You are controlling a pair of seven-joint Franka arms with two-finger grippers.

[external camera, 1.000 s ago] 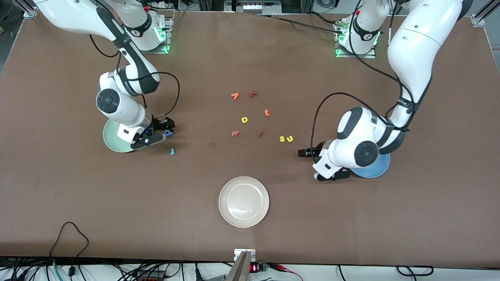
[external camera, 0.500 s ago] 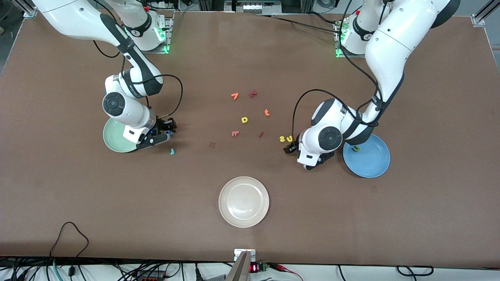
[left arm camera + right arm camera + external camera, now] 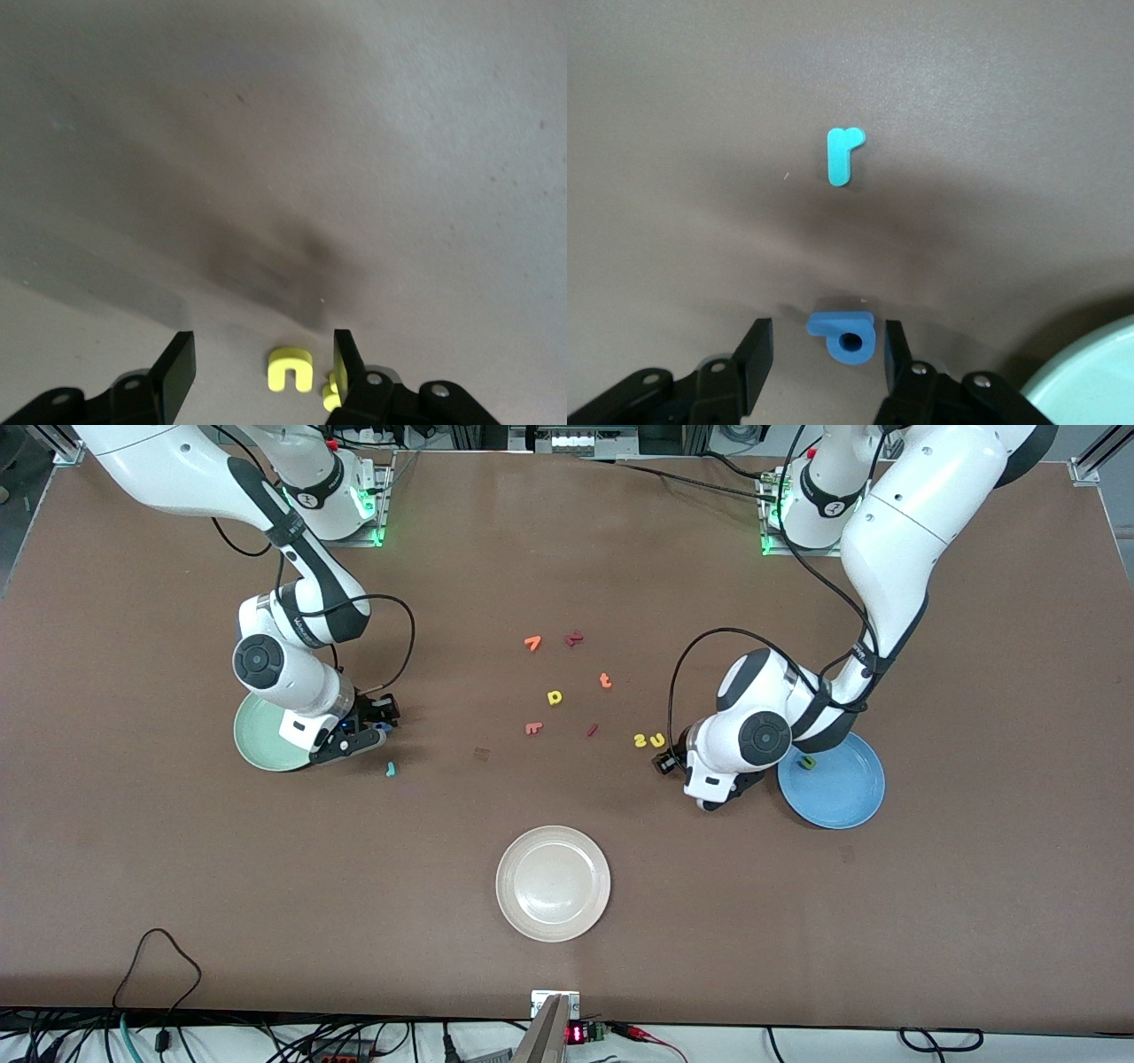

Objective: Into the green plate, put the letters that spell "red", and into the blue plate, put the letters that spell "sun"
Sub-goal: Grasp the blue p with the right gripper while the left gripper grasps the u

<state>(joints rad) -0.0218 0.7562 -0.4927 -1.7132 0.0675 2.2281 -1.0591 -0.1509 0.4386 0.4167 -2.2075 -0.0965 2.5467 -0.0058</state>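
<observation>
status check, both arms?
Left end effector open astride yellow u. Right end effector open around blue d beside green plate. Nothing blocking.

Green n (image 3: 807, 762) lies in blue plate (image 3: 842, 797); green plate (image 3: 257, 737) empty.

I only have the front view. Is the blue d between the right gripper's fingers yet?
Observer: Yes. The right gripper is open around the blue d, which lies on the table with a gap on one side.
Operator: And the left gripper?
Observer: The left gripper is open and straddles the yellow u.
Operator: Where's the s?
Observer: The s is beside the u, partly hidden by one finger.
</observation>
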